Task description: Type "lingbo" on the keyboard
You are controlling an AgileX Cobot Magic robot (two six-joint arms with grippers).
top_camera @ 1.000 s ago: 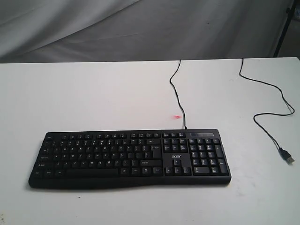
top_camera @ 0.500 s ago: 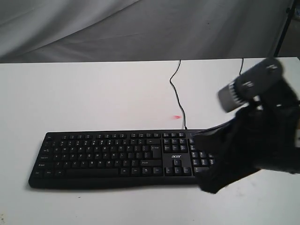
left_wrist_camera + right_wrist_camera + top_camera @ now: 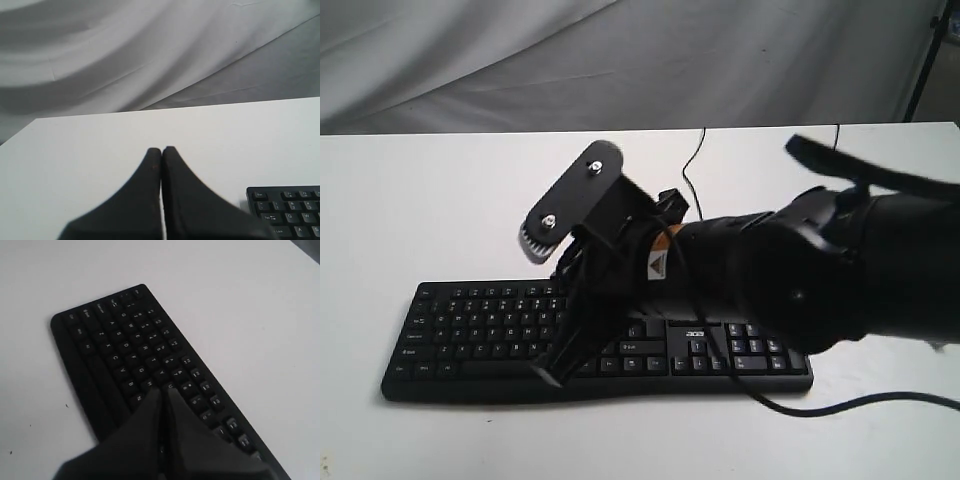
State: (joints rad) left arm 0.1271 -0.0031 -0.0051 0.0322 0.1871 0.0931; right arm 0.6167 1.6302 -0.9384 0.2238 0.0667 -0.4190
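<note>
Swung in from the right since half a second ago, the right gripper [image 3: 548,372] is now seen over the keyboard [image 3: 470,330], fingers pressed together, nothing held. Counted: one keyboard, two grippers, one table [image 3: 420,200]. Keyboard noted as black, wide, white legends, number pad; laid flat on table, letter rows directly under right tips, contact not discernible. Left gripper [image 3: 161,149] likewise closed on nothing, over bare table; keyboard's corner is seen just beyond it, apart.

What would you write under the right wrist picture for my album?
Shut fingers of the right gripper aim at the middle of the black keyboard.
</note>
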